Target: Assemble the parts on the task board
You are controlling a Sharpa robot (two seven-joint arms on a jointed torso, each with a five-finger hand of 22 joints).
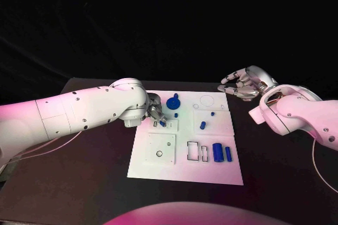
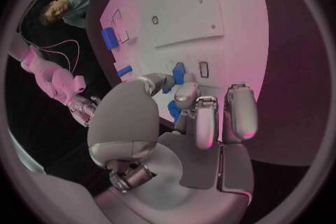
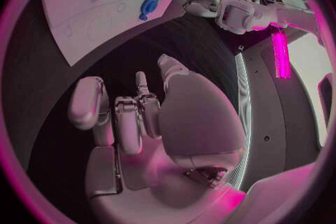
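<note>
A robotics lab or demo stand, by the look of it: a black table [image 1: 77, 186] set against black drapery, a white task board [image 1: 211, 173] with outlined slots laid square on it, and coloured stage-like light over everything.

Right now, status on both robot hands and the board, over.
Left robot hand over the task board, at a small blue part; grip unclear. Right robot hand off the board, fingers curled, empty. Nothing blocking.

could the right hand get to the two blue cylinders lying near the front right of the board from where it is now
Probably yes. The right hand hovers off the task board by its far right corner, holding nothing. The two blue cylinders lie uncovered near the board's right edge, and the left hand works over on the other side, so nothing blocks the way.
</note>
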